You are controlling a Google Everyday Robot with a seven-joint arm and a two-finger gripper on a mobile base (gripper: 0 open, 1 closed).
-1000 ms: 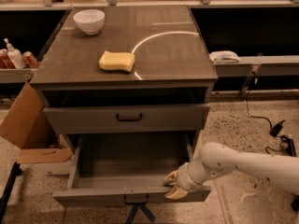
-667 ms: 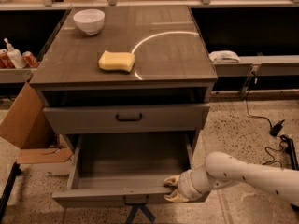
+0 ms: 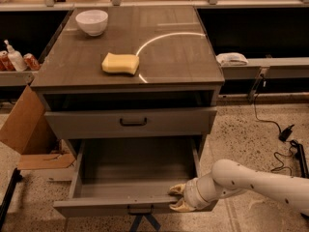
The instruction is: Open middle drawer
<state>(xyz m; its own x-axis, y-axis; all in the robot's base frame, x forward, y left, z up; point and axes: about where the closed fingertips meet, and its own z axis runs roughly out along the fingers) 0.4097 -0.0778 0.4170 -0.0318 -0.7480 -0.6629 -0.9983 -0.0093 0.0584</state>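
The middle drawer (image 3: 135, 170) is pulled far out of the grey cabinet; its inside looks empty. Its front panel carries a small dark bar handle (image 3: 140, 210). My gripper (image 3: 176, 197) is at the right part of that front panel, to the right of the handle. Its yellowish fingers (image 3: 176, 189) are apart, one at the panel's top rim and one in front of the panel's face. The white arm (image 3: 256, 180) reaches in from the lower right. The drawer above (image 3: 133, 122) is shut, with its own dark handle.
On the cabinet top (image 3: 169, 57) lie a yellow sponge (image 3: 120, 63) and a white bowl (image 3: 91, 21). A cardboard box (image 3: 26, 129) leans at the left. Bottles and cans (image 3: 14, 59) stand on the left shelf, a white cloth (image 3: 231, 58) on the right shelf. Cables (image 3: 285, 129) lie on the floor.
The arm's elbow has swung lower and to the right. The gripper has shifted slightly toward the camera at the drawer front. The drawer has stayed pulled out.
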